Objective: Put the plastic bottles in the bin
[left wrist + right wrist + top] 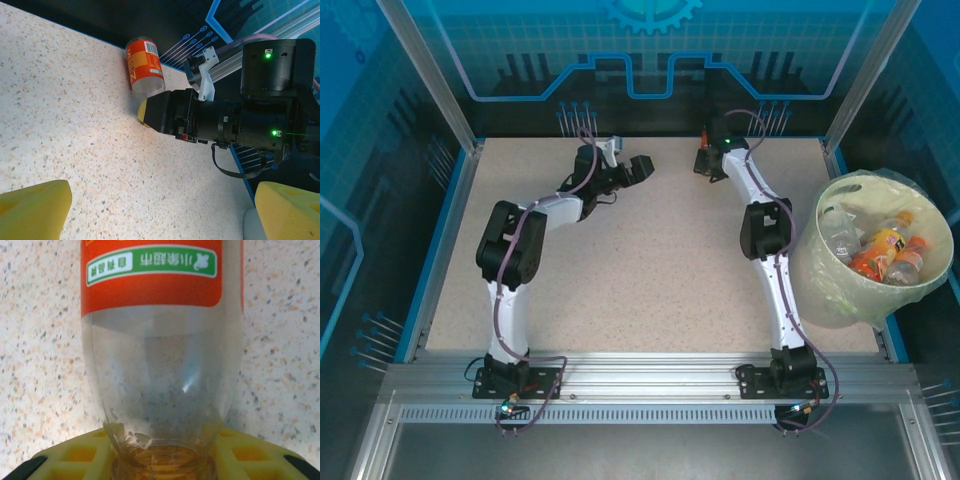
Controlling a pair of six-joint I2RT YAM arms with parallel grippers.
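Right gripper (162, 462) pinches the neck of the clear plastic bottle with orange label (160, 340). It lies flat on the speckled table (40, 340) by the far edge, base pointing away from the fingers. Left gripper (162, 210) is spread wide.

— What colour is the bottle (160, 365)?
— Clear body and an orange label. The label has a green band edged in white, with white characters on it.
— The fingers (75, 455) under it?
— Yellow, black at the outer corners.
— And the table (650, 290)?
— Cream, speckled with orange and dark flecks, edged in blue.
— The bin (817, 285)?
— Pale yellow-green. The plastic bottles (885, 250) inside show orange.
— The rest?
— Black-and-white arms (775, 290), purple cables (498, 320), and a blue backdrop (650, 40) with cyan line patterns.
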